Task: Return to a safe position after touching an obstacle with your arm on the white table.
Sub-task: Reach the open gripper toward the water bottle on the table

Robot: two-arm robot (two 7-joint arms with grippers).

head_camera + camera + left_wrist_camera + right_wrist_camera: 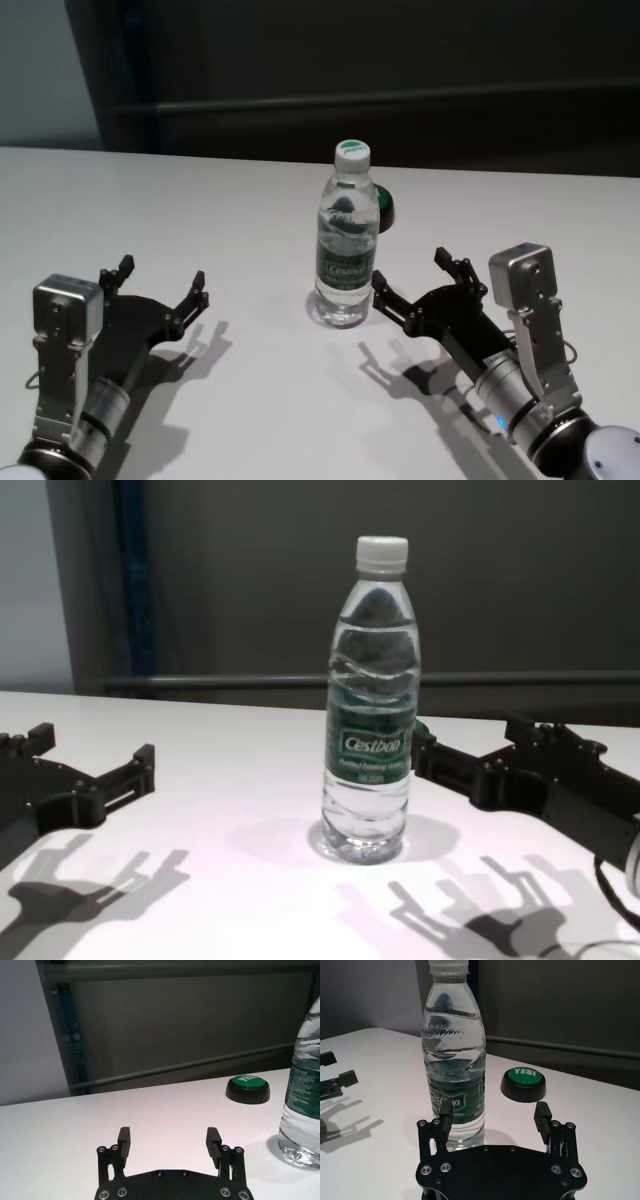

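The obstacle, a tall clear water bottle (346,250) with a white cap and green label, stands upright mid-table (372,720). My right gripper (410,272) is open just to the bottle's right. Its inner finger (445,1116) sits right beside the bottle (452,1060) near the base, and I cannot tell whether they touch. The jaws hold nothing (470,735). My left gripper (163,275) hangs open and empty low over the white table (200,200), well left of the bottle (302,1085). That left gripper (168,1140) also shows at the chest view's left (92,745).
A low black round button with a green top (385,207) sits just behind and right of the bottle (247,1089), (523,1082). Beyond the table's far edge stands a dark wall with a horizontal rail (190,1065).
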